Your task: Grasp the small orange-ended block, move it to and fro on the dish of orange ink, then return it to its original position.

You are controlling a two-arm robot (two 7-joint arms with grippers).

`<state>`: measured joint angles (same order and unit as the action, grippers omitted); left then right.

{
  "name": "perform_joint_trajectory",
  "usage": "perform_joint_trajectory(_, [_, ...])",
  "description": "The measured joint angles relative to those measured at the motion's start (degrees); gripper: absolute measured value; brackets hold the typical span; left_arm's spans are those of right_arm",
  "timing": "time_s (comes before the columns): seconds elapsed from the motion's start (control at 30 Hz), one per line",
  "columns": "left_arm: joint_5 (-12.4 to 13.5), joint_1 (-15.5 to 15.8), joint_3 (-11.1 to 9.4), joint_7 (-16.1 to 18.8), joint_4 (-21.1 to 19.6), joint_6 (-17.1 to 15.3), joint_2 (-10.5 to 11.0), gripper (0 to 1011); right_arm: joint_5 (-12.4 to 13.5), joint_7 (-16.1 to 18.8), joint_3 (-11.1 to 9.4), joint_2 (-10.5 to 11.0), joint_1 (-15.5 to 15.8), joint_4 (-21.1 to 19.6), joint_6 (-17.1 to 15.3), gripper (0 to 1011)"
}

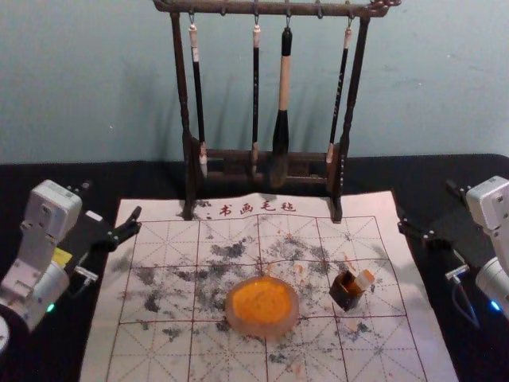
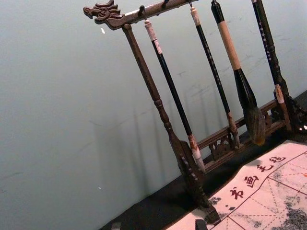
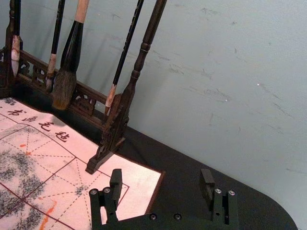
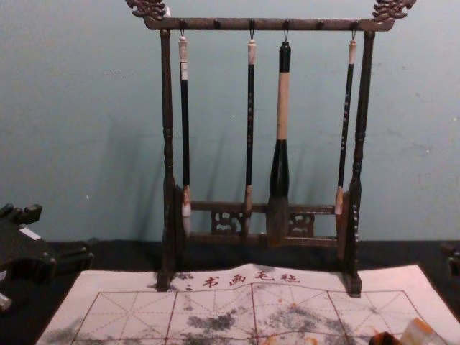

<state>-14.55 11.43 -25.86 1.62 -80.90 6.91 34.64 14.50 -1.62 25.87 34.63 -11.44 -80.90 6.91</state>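
Orange ink (image 1: 262, 300) glows in the round dish (image 1: 262, 328) on the writing mat (image 1: 163, 366), and from the head view I can see the small block (image 1: 364, 278) to the right of it, tipped against or into a little dark holder (image 1: 347, 292); I can't tell which. Neither arm touches it. The left gripper (image 1: 113, 198) is parked by the mat's left edge, and the right gripper (image 1: 426, 204) is off the other side, nearer the block, so I'd guess the right one gets the job. The left wrist view has its jaws apart, the brush rack (image 2: 158, 103) beyond. In the right wrist view the jaws stand wide with nothing between them; closing off-centre, they could knock the holder over or pinch it along with the block. The chest view catches block and holder low on the right, and that slant worries me: a poor grip could let the block twist and smear ink past the rim. Pressed too hard, it might shove the dish along, and a careless return could topple the holder
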Motion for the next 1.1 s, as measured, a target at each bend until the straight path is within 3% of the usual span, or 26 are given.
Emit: perform_joint_trajectory(1.1, [0.0, 0.0, 0.0, 0.0, 0.0, 0.0, 0.0, 1002, 0.0, 0.0, 0.0, 0.0, 0.0, 0.0, 0.0, 1002])
